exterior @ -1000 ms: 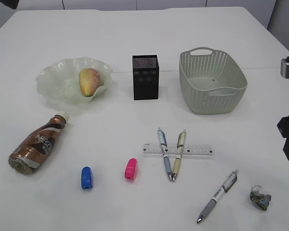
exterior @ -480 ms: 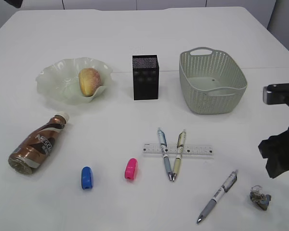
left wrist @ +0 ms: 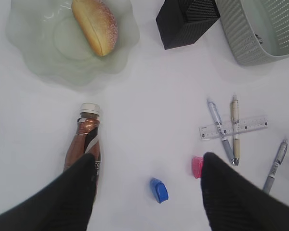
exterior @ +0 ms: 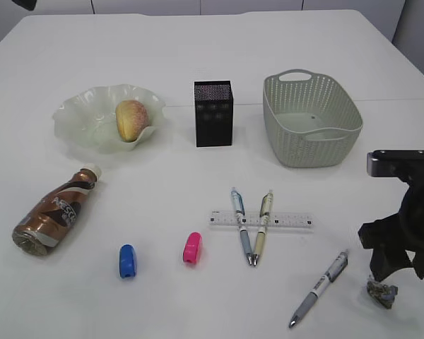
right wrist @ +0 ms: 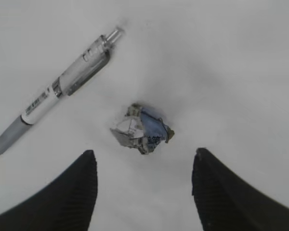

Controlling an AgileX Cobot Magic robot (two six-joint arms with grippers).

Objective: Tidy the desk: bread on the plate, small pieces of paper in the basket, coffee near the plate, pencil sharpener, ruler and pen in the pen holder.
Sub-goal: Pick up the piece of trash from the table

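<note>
My right gripper hangs open just above the desk, with a crumpled piece of paper lying just ahead of its fingertips, untouched. A pen lies to the paper's left. My left gripper is open and empty, high over the blue pencil sharpener and the pink one. The bread rests on the plate. The coffee lies on its side. Two pens cross the ruler. The pen holder and the basket stand at the back.
The right arm fills the near right corner of the exterior view, over the paper wad. The basket's inside shows a small dark scrap in it. Bare tabletop stretches between the plate, the bottle and the pens.
My right arm has come in from the right edge, moving left and down until its open gripper hangs over the crumpled paper. Nothing on the desk has moved.
</note>
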